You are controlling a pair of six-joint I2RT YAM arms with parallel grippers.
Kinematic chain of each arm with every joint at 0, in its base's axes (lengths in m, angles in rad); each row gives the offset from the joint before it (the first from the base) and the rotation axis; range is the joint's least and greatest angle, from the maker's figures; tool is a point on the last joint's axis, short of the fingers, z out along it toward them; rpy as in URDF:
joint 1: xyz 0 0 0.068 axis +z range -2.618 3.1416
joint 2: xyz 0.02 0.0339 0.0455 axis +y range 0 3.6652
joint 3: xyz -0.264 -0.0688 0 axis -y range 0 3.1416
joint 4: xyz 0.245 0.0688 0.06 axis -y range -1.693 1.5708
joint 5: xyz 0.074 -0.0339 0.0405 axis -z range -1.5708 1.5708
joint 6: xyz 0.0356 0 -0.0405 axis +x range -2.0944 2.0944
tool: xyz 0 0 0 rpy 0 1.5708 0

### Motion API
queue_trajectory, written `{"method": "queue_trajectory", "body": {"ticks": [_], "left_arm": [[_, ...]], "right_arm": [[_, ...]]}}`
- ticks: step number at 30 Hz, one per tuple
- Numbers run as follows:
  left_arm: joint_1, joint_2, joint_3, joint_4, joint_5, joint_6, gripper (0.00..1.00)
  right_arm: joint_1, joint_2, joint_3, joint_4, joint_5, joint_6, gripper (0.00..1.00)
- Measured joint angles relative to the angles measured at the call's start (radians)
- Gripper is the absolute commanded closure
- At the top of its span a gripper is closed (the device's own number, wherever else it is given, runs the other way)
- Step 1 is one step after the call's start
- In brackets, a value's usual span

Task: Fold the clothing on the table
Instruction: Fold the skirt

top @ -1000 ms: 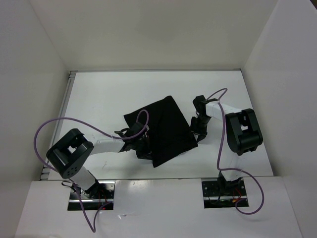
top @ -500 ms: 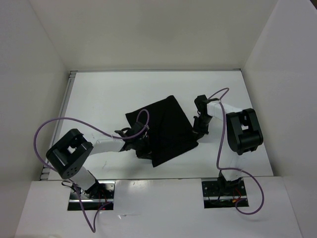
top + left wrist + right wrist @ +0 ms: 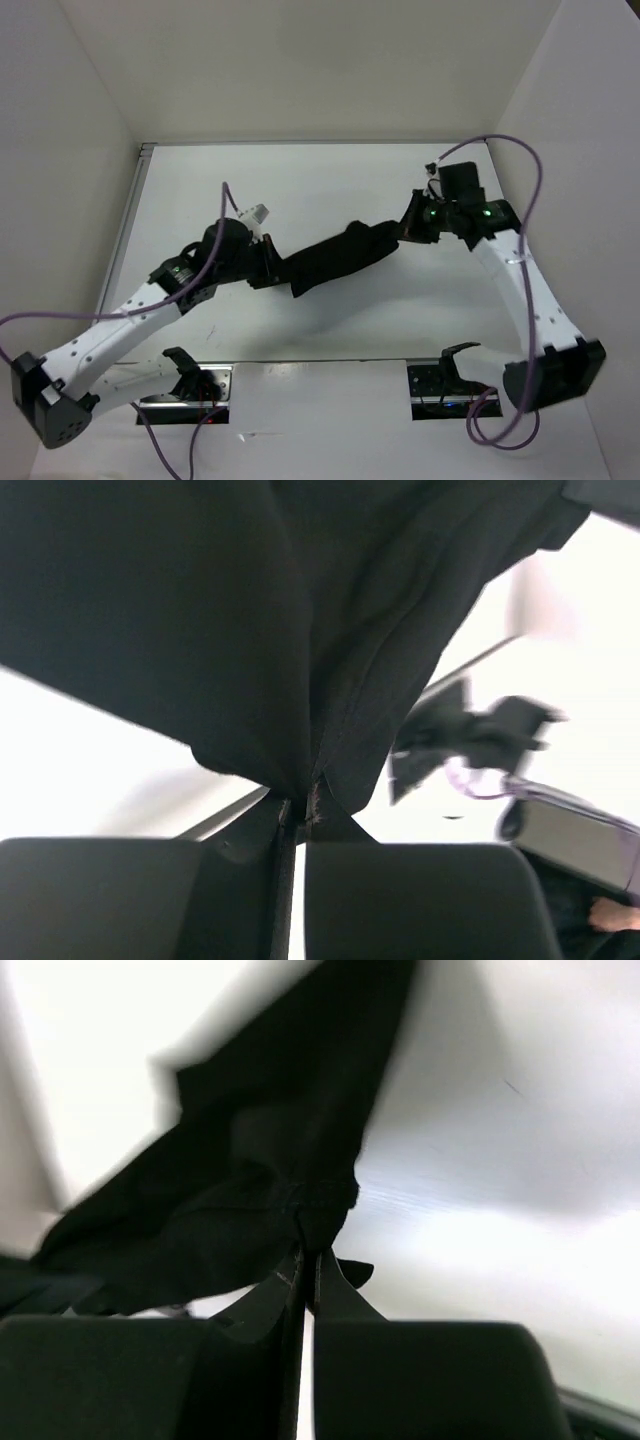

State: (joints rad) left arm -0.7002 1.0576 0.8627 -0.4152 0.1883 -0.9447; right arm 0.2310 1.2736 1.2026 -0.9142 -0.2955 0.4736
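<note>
The black clothing [image 3: 335, 257] hangs in the air above the white table [image 3: 330, 180], stretched into a sagging band between both arms. My left gripper [image 3: 272, 262] is shut on its left end; in the left wrist view the fabric [image 3: 250, 630] fans out from the pinched tips [image 3: 298, 805]. My right gripper [image 3: 407, 232] is shut on the right end, and the right wrist view shows the cloth [image 3: 250, 1200] bunched at the closed tips [image 3: 308, 1250]. The clothing's shadow falls on the table below it.
White walls enclose the table on the left, far and right sides. A metal edge strip [image 3: 128, 230] runs along the table's left side. Purple cables [image 3: 520, 190] loop off both arms. The arm bases [image 3: 185, 385] sit at the near edge.
The right gripper has shut on the cloth's right edge. Both arms have risen and spread apart, lifting the clothing off the table from a flat spread into a hanging band.
</note>
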Motion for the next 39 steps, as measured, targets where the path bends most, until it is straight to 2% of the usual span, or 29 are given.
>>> {"method": "queue_trajectory", "body": {"ticks": [6,9,13,15,18,22,26,30,32,34,37,39], "left_arm": [[0.017,-0.179,0.033,-0.058,0.064,0.002,0.87],[0.018,-0.22,0.027,-0.093,0.082,-0.006,0.86],[0.047,-0.22,0.008,-0.094,0.09,-0.008,0.86],[0.082,-0.161,0.008,-0.085,0.104,0.0,0.86],[0.164,0.02,0.039,-0.064,0.126,0.039,0.86],[0.306,0.331,0.213,-0.061,0.196,0.131,0.86],[0.427,0.585,0.51,-0.088,0.243,0.212,0.86],[0.513,0.769,0.88,-0.118,0.282,0.274,0.86],[0.55,0.82,1.027,-0.119,0.311,0.294,0.85],[0.578,0.829,1.097,-0.12,0.338,0.31,0.85],[0.596,0.797,1.07,-0.09,0.373,0.319,0.83],[0.597,0.759,0.958,-0.059,0.386,0.322,0.83]], "right_arm": [[0.021,-0.258,0.102,-0.044,-0.136,-0.016,0.99],[0.059,-0.317,0.1,-0.078,-0.191,-0.018,0.99],[0.074,-0.314,0.063,-0.067,-0.221,-0.01,0.99],[0.074,-0.27,0.033,-0.049,-0.21,-0.002,0.99],[0.055,-0.13,0.022,0.008,-0.193,0.0,0.99],[-0.023,0.152,0.093,0.076,-0.18,-0.008,0.99],[-0.074,0.411,0.352,0.077,-0.155,-0.027,0.99],[-0.092,0.587,0.771,0.037,-0.119,-0.053,0.99],[-0.092,0.65,0.991,0.013,-0.108,-0.065,0.99],[-0.091,0.681,1.149,-0.01,-0.111,-0.076,0.99],[-0.087,0.658,1.168,-0.027,-0.116,-0.083,0.99],[-0.085,0.628,1.066,-0.006,-0.12,-0.086,0.99]]}}
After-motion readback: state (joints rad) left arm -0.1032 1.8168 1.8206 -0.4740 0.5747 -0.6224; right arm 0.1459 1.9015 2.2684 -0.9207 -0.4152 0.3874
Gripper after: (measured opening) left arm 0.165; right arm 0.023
